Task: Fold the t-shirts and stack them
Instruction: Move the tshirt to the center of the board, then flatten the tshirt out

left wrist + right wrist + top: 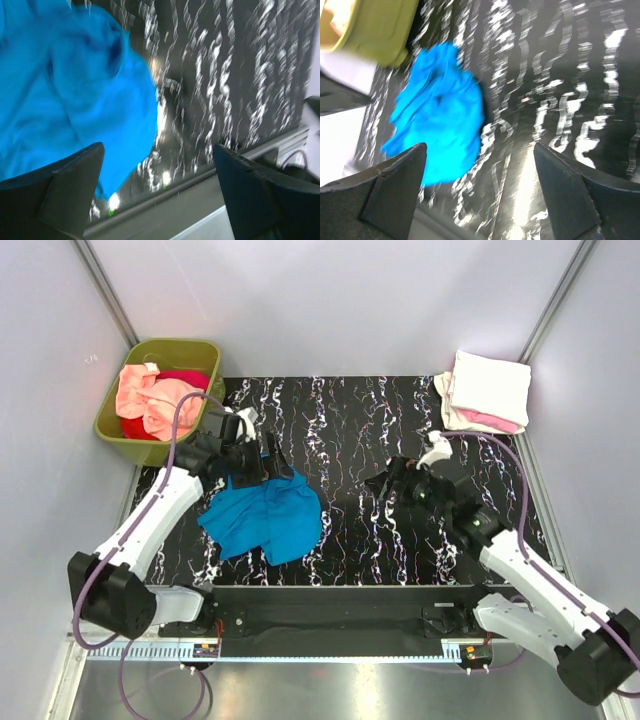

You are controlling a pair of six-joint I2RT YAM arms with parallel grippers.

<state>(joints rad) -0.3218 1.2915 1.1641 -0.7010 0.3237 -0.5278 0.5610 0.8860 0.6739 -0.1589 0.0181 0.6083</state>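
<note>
A bright blue t-shirt [265, 518] lies crumpled on the black marbled mat, left of centre. My left gripper [280, 465] hovers over the shirt's far edge, jaws wide apart and empty. In the left wrist view the blue t-shirt [75, 90] fills the upper left, and the left gripper [158, 146] holds nothing. My right gripper [383, 480] is open above bare mat right of centre. The right wrist view shows the right gripper [480, 146] empty, with the blue t-shirt [440, 112] off to its left. Folded cream-white and pink t-shirts [487, 390] are stacked at the back right.
An olive-green tub [158, 400] at the back left holds salmon-peach [150, 395] and red [185, 380] shirts; the tub [375, 30] also shows in the right wrist view. Grey walls enclose the mat [340, 420] on three sides. A metal rail [340, 595] runs along the near edge.
</note>
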